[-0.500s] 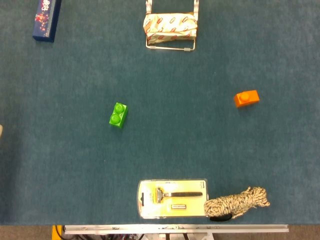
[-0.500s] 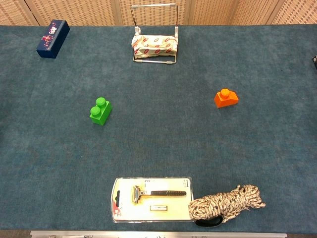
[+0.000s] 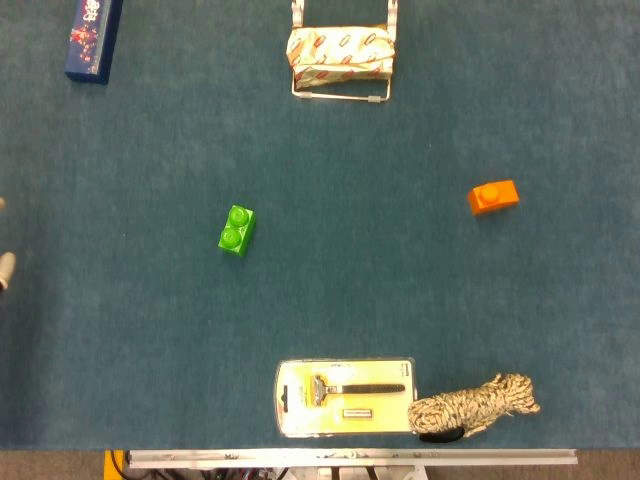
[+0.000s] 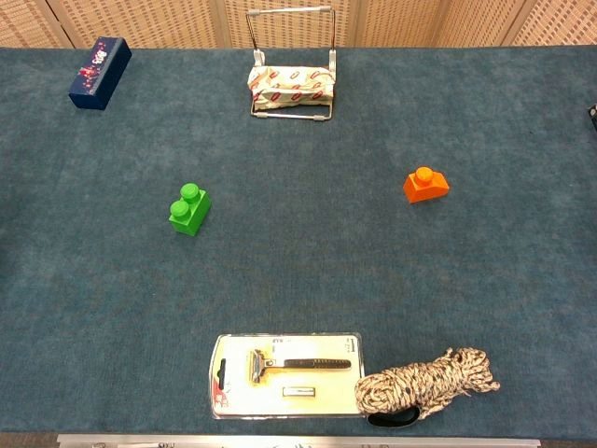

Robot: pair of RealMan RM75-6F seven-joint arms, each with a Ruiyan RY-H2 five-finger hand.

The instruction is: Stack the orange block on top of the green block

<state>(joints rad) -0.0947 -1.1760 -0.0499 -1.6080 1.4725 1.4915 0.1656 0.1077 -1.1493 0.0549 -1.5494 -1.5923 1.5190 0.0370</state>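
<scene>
One orange block [image 3: 493,197], single-studded, lies toward the worktop's [image 3: 400,260] right edge. One green block [image 3: 236,229], two studs, lies left of centre, well apart from it. One navy box [image 3: 92,36] sits at the far left corner; one wire rack [image 3: 341,50] holding a wrapped packet stands at the far edge. One carded razor [image 3: 345,397] and one rope coil [image 3: 475,406] touch at the near edge. The left hand [image 3: 4,268] is a sliver at the left edge, finger state cannot be told.

The head view looks almost straight down on the teal worktop [image 3: 330,300] from high above, its near metal edge along the bottom. The chest view sits lower and looks forward at a slant, taking in the far wooden panels [image 4: 140,21] beyond the worktop [image 4: 308,271]. Both share the same stretch, from the razor pack [image 3: 345,397] [image 4: 285,374] up to the wire stand [image 3: 340,60] [image 4: 290,79].
</scene>
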